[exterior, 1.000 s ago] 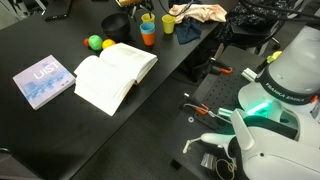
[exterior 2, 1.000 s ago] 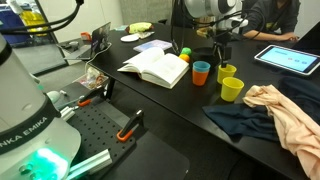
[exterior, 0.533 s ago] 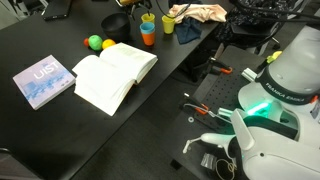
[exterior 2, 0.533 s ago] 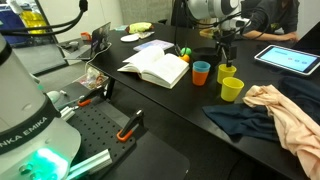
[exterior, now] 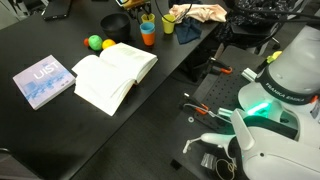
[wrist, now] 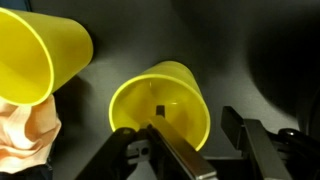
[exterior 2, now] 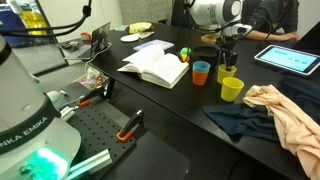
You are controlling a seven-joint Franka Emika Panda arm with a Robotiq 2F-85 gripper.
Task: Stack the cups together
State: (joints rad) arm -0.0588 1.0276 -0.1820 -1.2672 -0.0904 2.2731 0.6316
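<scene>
A yellow cup (wrist: 160,100) stands upright right under my gripper (wrist: 190,135); it also shows in an exterior view (exterior 2: 227,73). My gripper is open, with one finger inside the cup's mouth and the other outside its wall. A second yellow cup (wrist: 30,55) stands close by, seen in both exterior views (exterior 2: 232,90) (exterior: 167,27). A blue cup sits nested in an orange cup next to them, also seen in an exterior view (exterior: 148,34).
An open book (exterior 2: 155,68) lies beside the cups. A blue book (exterior: 44,80) lies farther off. Green and yellow balls (exterior: 97,43) sit near the open book. A peach and dark cloth (exterior 2: 275,110) lies by the yellow cups. A tablet (exterior 2: 290,60) is behind.
My gripper has come down a little over the yellow cup. The cups have not moved.
</scene>
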